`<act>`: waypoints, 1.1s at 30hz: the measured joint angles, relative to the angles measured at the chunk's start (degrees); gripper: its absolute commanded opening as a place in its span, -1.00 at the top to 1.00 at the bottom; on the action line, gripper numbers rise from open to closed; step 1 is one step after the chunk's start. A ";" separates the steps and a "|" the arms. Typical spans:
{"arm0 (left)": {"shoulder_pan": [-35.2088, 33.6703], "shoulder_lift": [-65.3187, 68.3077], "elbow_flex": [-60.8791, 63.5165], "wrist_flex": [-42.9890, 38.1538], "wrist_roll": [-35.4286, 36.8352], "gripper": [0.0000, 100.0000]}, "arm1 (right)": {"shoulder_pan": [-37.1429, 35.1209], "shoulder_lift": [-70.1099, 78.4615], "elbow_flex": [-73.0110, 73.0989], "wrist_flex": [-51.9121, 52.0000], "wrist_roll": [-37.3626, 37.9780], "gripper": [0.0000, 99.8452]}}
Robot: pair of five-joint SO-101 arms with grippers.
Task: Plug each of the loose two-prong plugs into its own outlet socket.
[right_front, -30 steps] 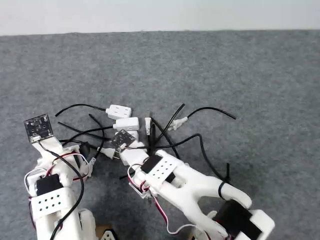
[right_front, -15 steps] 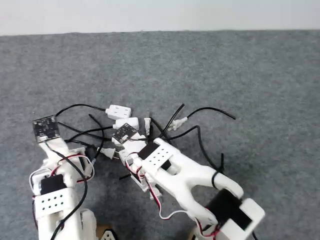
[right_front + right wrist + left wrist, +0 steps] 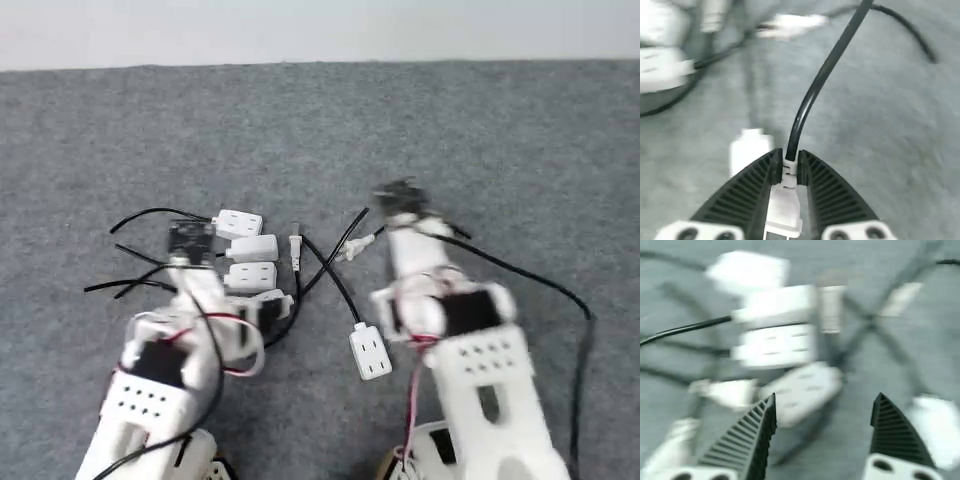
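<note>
Holding a white plug [image 3: 784, 207] where its black cord [image 3: 825, 75] leaves the body, the right gripper [image 3: 787, 157] has its jaws pressed tight on it, just beside the lone socket block [image 3: 370, 352]. The step in hand, as I judge it, is seating this plug in that block. The prongs are in view, and they should be turned to match the slots before any push. The push should then run straight along them, since the block lies loose on the grey mat [image 3: 500, 130] and may slide. The left gripper [image 3: 825, 399], jaws wide apart and empty, hangs over the cluster of socket blocks [image 3: 250, 247], apart from the lone socket block. It could brace that block.
</note>
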 measured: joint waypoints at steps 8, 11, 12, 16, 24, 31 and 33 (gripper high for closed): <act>27.43 18.73 -9.23 -6.07 17.14 0.42 | 14.15 6.15 8.70 -13.54 1.23 0.98; 33.49 31.03 -15.21 -6.24 20.31 0.42 | 16.53 12.75 8.62 -18.02 1.23 0.98; 34.37 35.08 -17.23 -6.24 21.10 0.42 | 16.97 15.12 8.18 -18.37 1.23 0.98; 34.73 50.81 -25.23 -6.24 23.12 0.42 | 17.76 23.91 5.19 -18.90 1.23 0.98; 33.85 57.41 -30.15 -5.36 23.38 0.42 | 17.58 27.08 3.25 -18.99 1.23 0.98; 29.01 57.41 -30.15 -7.56 23.38 0.42 | 17.67 27.60 3.25 -18.99 1.58 0.98; 26.37 57.41 -30.15 -8.35 23.38 0.43 | 17.58 27.60 3.25 -18.99 2.37 0.98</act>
